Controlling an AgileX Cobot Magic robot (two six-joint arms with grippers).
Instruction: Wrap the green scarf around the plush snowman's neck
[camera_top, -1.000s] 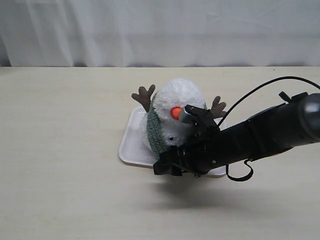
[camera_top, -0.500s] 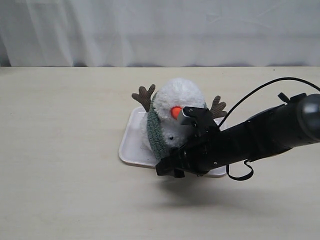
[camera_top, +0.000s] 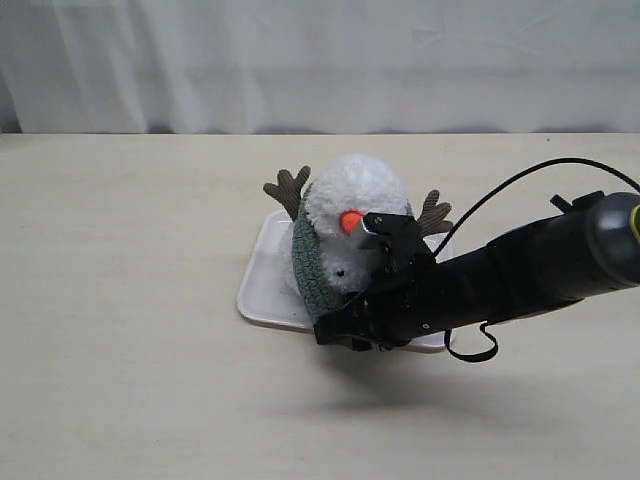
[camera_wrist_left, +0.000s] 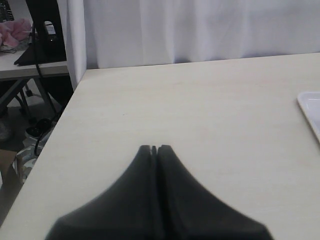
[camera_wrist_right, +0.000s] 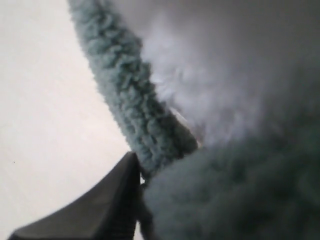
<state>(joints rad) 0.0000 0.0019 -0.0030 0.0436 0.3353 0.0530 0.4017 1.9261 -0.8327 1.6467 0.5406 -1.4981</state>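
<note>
The plush snowman (camera_top: 355, 190) stands on a white tray (camera_top: 262, 290), orange nose facing front. The green scarf (camera_top: 312, 270) curves down the left of its neck and across the front. My right gripper (camera_top: 372, 232) presses against the snowman's front low down near its base. In the right wrist view a strip of scarf (camera_wrist_right: 130, 100) runs across the white fluff (camera_wrist_right: 200, 85), and a thick bunch of scarf fills the right gripper (camera_wrist_right: 150, 175) against the one dark finger (camera_wrist_right: 110, 200) that shows; the other finger is hidden. My left gripper (camera_wrist_left: 156, 148) is shut and empty over bare table.
A white curtain hangs behind the pale table. The right arm's black cable (camera_top: 520, 180) loops above the arm. A corner of the tray (camera_wrist_left: 310, 107) shows in the left wrist view, and the table's edge drops to clutter beyond.
The right gripper's jaws have narrowed on the scarf and shifted slightly left and down at the snowman's front. The snowman leans a little more to the left.
</note>
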